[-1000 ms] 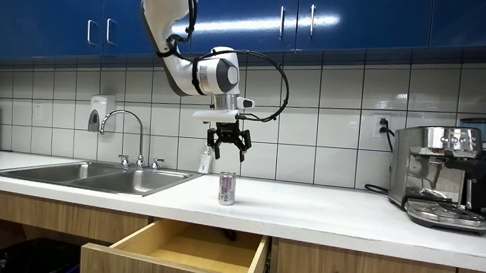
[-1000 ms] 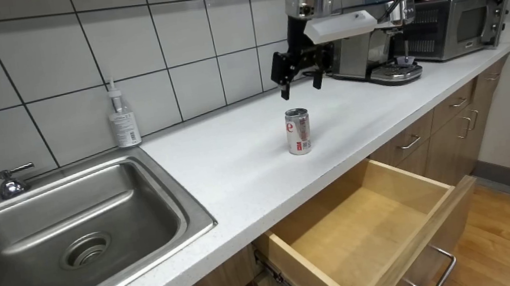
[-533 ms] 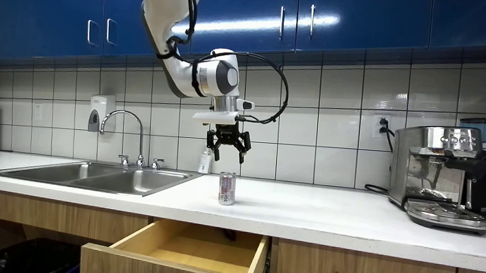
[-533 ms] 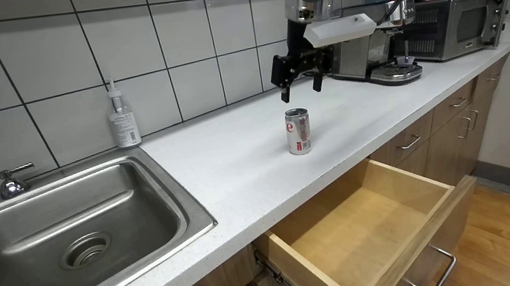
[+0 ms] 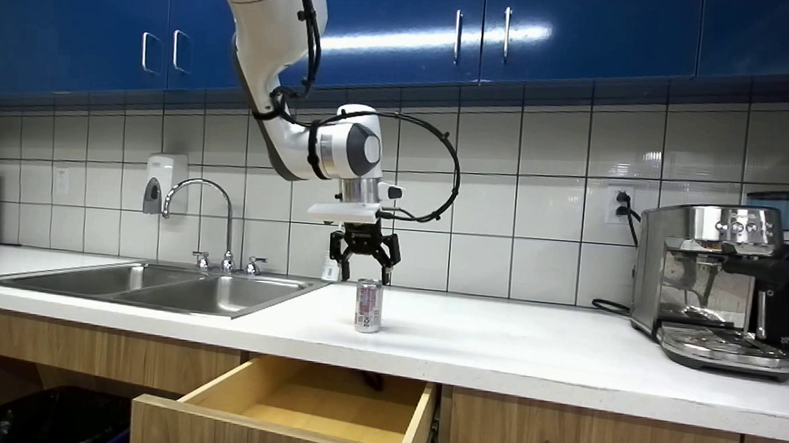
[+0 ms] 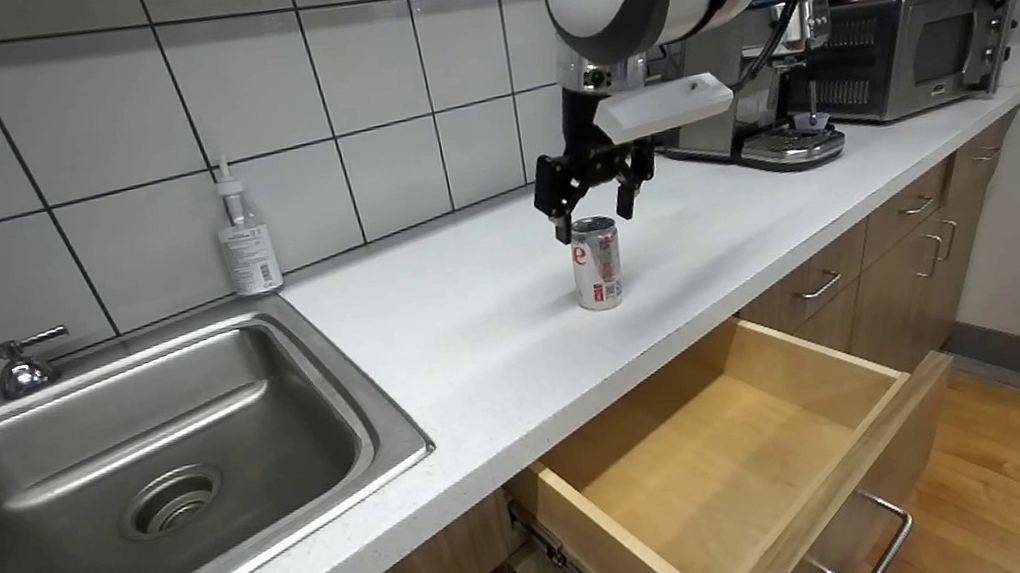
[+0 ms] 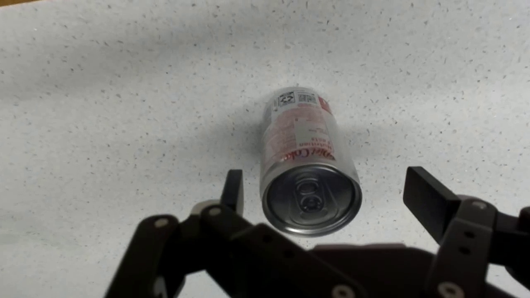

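A silver and white Diet Coke can stands upright on the white countertop. It shows in both exterior views, and in the wrist view its lid and tab face the camera. My black gripper is open and points down just over the can. In an exterior view the gripper has its fingertips at about the height of the can's top. In the wrist view the gripper's fingers are on either side of the lid, apart from it, with the wider gap on the right.
An open wooden drawer juts out below the counter edge by the can. A steel sink and a soap bottle are to one side. An espresso machine and a toaster oven stand further along the counter.
My gripper has come down toward the can, staying open, and shifted slightly left in both exterior views. The can and drawer have not moved.
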`<state>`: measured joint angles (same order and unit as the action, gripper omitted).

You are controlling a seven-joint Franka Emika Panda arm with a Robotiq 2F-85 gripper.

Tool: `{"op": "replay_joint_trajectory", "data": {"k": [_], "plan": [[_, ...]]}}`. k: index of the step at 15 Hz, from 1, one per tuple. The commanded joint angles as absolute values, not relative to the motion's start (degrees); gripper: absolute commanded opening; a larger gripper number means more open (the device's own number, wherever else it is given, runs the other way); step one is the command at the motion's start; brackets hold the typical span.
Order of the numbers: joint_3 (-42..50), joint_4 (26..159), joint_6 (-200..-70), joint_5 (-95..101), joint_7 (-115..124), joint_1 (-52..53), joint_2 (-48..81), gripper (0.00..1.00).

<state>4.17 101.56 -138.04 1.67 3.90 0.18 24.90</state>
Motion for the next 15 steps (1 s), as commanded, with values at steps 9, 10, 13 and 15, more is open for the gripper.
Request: {"op": "replay_joint_trajectory", "data": {"k": [9,10,13,15], "plan": [[3.94,96.19,-137.12,3.48,3.17,-0.05,29.87,1.0],[3.97,96.27,-137.1,3.55,3.16,-0.03,29.78,1.0],[4.21,96.76,-137.25,4.12,3.27,0.09,29.35,1.0],[4.42,97.08,-137.43,4.66,3.51,0.21,29.13,0.72]]}}
